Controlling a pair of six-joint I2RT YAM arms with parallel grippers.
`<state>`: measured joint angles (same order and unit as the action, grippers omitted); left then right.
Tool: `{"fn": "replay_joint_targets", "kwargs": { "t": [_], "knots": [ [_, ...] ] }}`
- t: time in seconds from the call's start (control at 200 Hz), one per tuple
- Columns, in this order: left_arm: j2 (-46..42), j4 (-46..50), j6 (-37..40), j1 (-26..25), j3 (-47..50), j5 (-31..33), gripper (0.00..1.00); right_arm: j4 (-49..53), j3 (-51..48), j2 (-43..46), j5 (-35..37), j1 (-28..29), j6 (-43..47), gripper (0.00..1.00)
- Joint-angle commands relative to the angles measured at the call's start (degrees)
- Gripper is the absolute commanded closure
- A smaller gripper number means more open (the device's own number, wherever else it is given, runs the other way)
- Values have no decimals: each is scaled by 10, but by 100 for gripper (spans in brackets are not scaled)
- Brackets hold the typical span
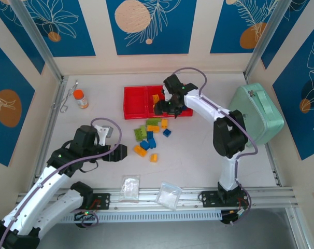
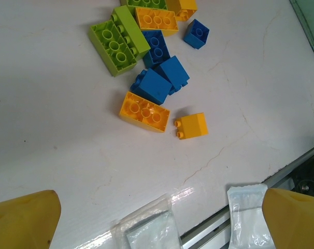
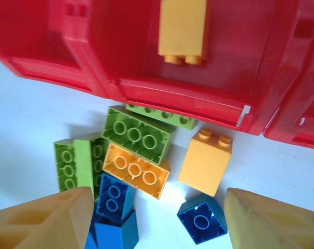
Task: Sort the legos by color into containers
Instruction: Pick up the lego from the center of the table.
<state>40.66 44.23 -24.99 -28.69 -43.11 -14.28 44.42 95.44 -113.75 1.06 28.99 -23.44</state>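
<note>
The right claw is released: in its wrist view the two fingertips stand apart at the lower corners with nothing between them. Just on the near side of it, toward the near edge of the table, a yellow two-stud brick lies on the table. Its studs point at the near wall of the red tray and its long axis runs across the line on which the claw closes, so its narrow width faces the fingers. I judge that a short reach back would bracket it. Beyond the wall, another yellow brick lies in the tray's middle compartment.

The left claw is also released, spread wide and empty. It sits on the near-left side of the loose legos, which lie between the tray and the table's near edge. It is well short of them, so the right arm is nearer.

The right wrist view shows the tray's inside and the bricks beside its wall. The left wrist view shows the near side of the pile: an orange eight-stud brick, a small yellow brick and two clear bags by the near edge.
</note>
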Motion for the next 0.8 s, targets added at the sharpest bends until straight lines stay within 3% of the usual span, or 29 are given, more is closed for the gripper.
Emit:
{"fn": "replay_joint_targets", "kwargs": {
  "t": [0.0,0.305,0.795],
  "knots": [
    [-2,11,6,-6,-7,13,1,-7,-5,-36,6,2,-19,36],
    [-12,11,5,-14,-5,28,1,22,7,-70,116,8,-40,48],
    [-32,-2,8,-34,1,20,1,-8,-10,-97,107,25,-89,44]
  ]
}}
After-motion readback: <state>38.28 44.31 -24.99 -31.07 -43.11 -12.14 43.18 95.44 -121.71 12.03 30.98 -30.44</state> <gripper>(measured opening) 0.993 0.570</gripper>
